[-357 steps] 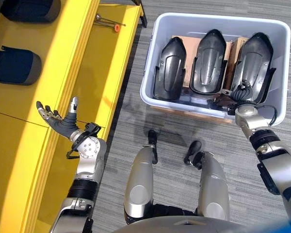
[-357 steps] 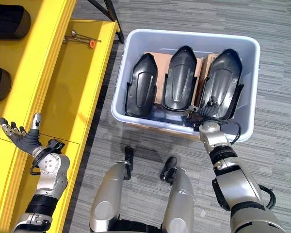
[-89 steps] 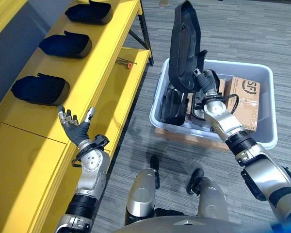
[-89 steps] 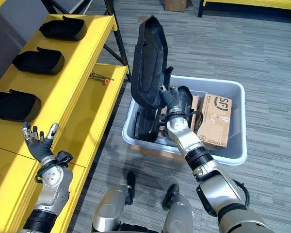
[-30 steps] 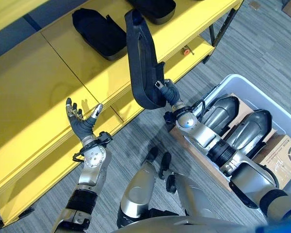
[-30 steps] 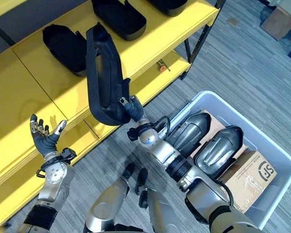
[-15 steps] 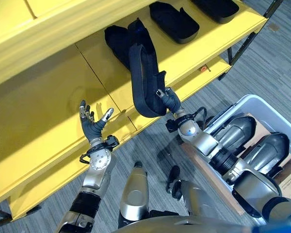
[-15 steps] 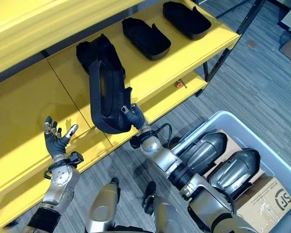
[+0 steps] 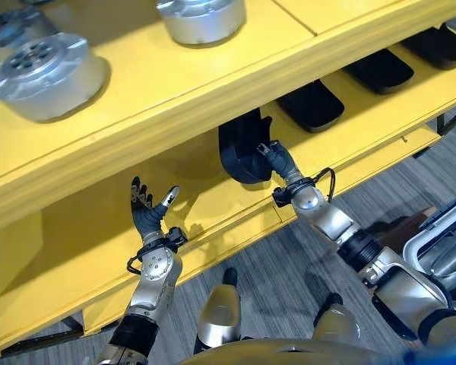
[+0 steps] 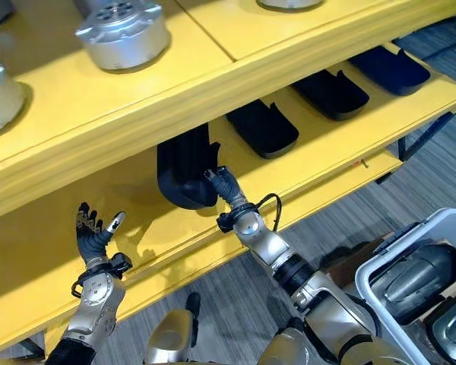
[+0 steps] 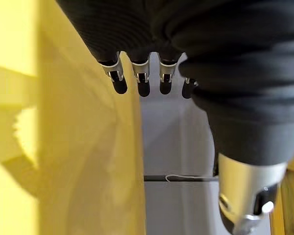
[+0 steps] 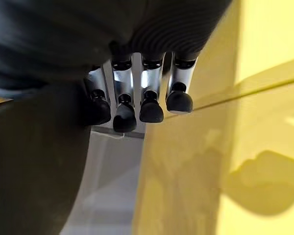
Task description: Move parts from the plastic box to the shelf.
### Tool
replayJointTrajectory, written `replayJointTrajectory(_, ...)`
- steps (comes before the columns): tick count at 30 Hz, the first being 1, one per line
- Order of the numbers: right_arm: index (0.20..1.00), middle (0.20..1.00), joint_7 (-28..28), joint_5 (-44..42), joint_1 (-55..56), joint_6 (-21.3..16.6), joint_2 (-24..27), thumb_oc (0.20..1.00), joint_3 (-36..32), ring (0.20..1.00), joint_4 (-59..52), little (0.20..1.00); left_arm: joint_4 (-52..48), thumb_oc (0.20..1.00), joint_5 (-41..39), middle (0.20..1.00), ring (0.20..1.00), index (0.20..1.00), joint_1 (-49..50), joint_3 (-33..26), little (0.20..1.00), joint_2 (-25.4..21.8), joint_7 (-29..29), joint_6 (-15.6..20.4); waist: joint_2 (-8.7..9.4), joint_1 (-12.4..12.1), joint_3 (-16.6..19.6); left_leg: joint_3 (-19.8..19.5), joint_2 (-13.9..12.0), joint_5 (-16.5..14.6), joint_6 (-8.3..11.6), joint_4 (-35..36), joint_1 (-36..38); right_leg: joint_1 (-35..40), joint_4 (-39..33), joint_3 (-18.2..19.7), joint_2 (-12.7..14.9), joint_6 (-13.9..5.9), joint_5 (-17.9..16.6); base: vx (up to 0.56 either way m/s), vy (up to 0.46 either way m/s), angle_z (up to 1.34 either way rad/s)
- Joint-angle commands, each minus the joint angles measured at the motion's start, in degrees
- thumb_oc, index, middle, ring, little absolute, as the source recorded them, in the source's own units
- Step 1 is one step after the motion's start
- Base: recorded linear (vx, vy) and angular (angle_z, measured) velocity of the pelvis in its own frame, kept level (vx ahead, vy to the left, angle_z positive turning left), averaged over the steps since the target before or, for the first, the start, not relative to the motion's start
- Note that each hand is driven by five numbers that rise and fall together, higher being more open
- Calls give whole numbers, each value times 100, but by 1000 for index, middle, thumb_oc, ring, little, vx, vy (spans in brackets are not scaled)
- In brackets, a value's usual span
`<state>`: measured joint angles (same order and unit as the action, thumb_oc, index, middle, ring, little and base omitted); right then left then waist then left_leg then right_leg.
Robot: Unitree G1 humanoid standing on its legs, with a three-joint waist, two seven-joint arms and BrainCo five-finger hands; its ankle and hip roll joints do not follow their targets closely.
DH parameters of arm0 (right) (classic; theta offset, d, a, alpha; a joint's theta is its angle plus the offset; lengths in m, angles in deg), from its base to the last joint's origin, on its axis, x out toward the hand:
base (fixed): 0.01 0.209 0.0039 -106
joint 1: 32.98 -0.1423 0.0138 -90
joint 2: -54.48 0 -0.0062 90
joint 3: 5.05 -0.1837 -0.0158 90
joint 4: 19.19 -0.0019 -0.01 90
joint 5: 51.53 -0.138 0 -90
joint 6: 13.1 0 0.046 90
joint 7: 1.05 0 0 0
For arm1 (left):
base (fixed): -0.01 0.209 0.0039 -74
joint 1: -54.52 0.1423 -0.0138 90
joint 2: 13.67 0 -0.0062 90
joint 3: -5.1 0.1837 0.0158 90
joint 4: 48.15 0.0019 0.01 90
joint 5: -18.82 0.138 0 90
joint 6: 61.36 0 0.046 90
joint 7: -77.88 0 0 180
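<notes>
My right hand [image 9: 278,162] is shut on the lower edge of a long black moulded part [image 9: 242,146], which is held roughly flat over the yellow shelf's middle board [image 9: 213,198]. The part's far end is hidden behind the front rail of the upper board [image 10: 213,84]. In the right wrist view the curled fingers [image 12: 132,105] lie against the dark part [image 12: 34,161]. My left hand [image 9: 147,215] is open with its palm facing inward, to the left of the part and apart from it. The grey plastic box [image 10: 380,262] at the lower right holds more dark parts [image 10: 414,281].
Three black parts [image 9: 310,105] [image 9: 378,70] [image 9: 439,44] lie in a row on the middle board to the right. Round silver metal parts [image 9: 201,17] [image 9: 45,65] sit on the upper board. Grey carpet lies below the shelf.
The view has dropped lower and closer to the shelf. My right hand has carried the black part in under the upper board. The left hand stays open beside it.
</notes>
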<state>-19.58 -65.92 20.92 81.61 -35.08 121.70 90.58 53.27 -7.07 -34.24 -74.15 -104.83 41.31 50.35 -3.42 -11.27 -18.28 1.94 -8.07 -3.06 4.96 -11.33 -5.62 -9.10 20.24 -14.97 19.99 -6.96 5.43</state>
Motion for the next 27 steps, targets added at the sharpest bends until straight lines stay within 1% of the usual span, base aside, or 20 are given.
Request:
replayJointTrajectory(1, 200, 200, 5, 76, -562, -221, 64, 200, -259, 200, -443, 200, -503, 1000, 44, 1000, 1000, 1000, -79, -13, 1000, -88, -11, 354, 38, 93, -116, 11, -227, 740, -10, 128, 37, 246, 110, -359, -675, 547, 69, -52, 152, 21)
replayJointTrajectory(3, 200, 200, 23, 175, -617, -149, 42, 200, -281, 200, -402, 200, -525, 1000, 2, 1000, 1000, 1000, -123, 1, 1000, -93, -65, 312, 62, 24, -222, -16, -125, 523, -70, 44, -37, 194, 230, -378, -615, 500, 80, -84, 107, 25)
replayJointTrajectory(7, 200, 200, -14, 284, -722, -44, 39, 200, -264, 200, -279, 200, -522, 1000, -28, 1000, 1000, 1000, -179, 19, 1000, -111, -123, 320, 99, -105, -429, -96, -25, 410, -128, -145, -249, 105, 374, -431, -573, 462, 86, -114, 29, 27)
replayJointTrajectory(10, 200, 200, -120, 597, -766, -1, 62, 200, -209, 200, -131, 200, -562, 1000, -24, 1000, 1000, 1000, -211, 9, 1000, -127, -68, 344, 126, -214, -596, -155, 22, 401, -160, -246, -402, 73, 433, -480, -587, 459, 104, -129, -22, 20)
replayJointTrajectory(11, 200, 200, -139, 719, -795, 45, 70, 200, -197, 200, -71, 200, -585, 1000, -3, 1000, 1000, 1000, -222, 18, 1000, -138, -65, 353, 139, -243, -640, -172, 27, 403, -163, -266, -442, 71, 438, -498, -595, 464, 109, -117, -41, 23)
replayJointTrajectory(12, 200, 200, -217, 1345, -912, 64, 154, 200, -189, 200, 144, 200, -641, 1000, 54, 1000, 1000, 1000, -232, 18, 1000, -178, -44, 349, 166, -316, -717, -198, 42, 415, -166, -310, -534, 65, 446, -540, -611, 473, 112, -119, -38, 22)
replayJointTrajectory(14, 200, 200, -188, 1643, -1107, 95, 276, 200, -141, 200, 408, 200, -648, 1000, 54, 1000, 1000, 1000, -257, 31, 1000, -218, 7, 381, 192, -386, -782, -192, 39, 423, -162, -363, -610, 59, 445, -596, -604, 469, 98, -94, -23, 8)
replayJointTrajectory(16, 200, 200, -131, 1721, -1265, 37, 365, 200, -142, 200, 643, 200, -687, 1000, 84, 1000, 1000, 1000, -293, 53, 1000, -260, 55, 415, 205, -440, -831, -176, 27, 420, -161, -426, -680, 46, 466, -652, -582, 469, 94, -36, -23, 1)
replayJointTrajectory(17, 200, 200, -113, 1823, -1342, -14, 416, 200, -143, 200, 768, 200, -735, 1000, 66, 1000, 1000, 1000, -300, 63, 1000, -298, 70, 397, 224, -479, -868, -193, 28, 302, -124, -506, -668, 69, 539, -625, -569, 417, 195, -5, -41, 3)
replayJointTrajectory(18, 200, 200, -96, 1850, -1454, -30, 490, 200, -138, 200, 912, 200, -777, 1000, 26, 1000, 1000, 1000, -316, 83, 1000, -343, 75, 369, 228, -525, -904, -199, 32, 283, -131, -573, -721, 51, 593, -659, -554, 421, 208, 11, -41, 4)
replayJointTrajectory(23, 200, 200, -219, 1831, -1989, 44, 660, 200, -206, 200, 1649, 200, -881, 1000, -68, 1000, 1000, 1000, -436, 93, 1000, -512, 128, 277, 285, -723, -1051, -240, 15, 266, -134, -804, -979, 1, 812, -843, -538, 449, 267, -42, -57, 9)
replayJointTrajectory(24, 200, 200, -232, 1865, -2067, 4, 700, 200, -214, 200, 1799, 200, -908, 1000, -79, 1000, 1000, 1000, -448, 89, 1000, -540, 134, 260, 288, -752, -1081, -254, 18, 262, -137, -841, -1017, -19, 863, -859, -530, 450, 283, -33, -41, 17)
replayJointTrajectory(27, 200, 200, -298, 1810, -2230, 56, 789, 200, -222, 200, 2078, 200, -937, 1000, -106, 1000, 1000, 1000, -454, 66, 1000, -592, 168, 267, 307, -824, -1148, -278, 28, 250, -142, -938, -1140, -70, 984, -920, -536, 470, 327, -31, -44, 8)
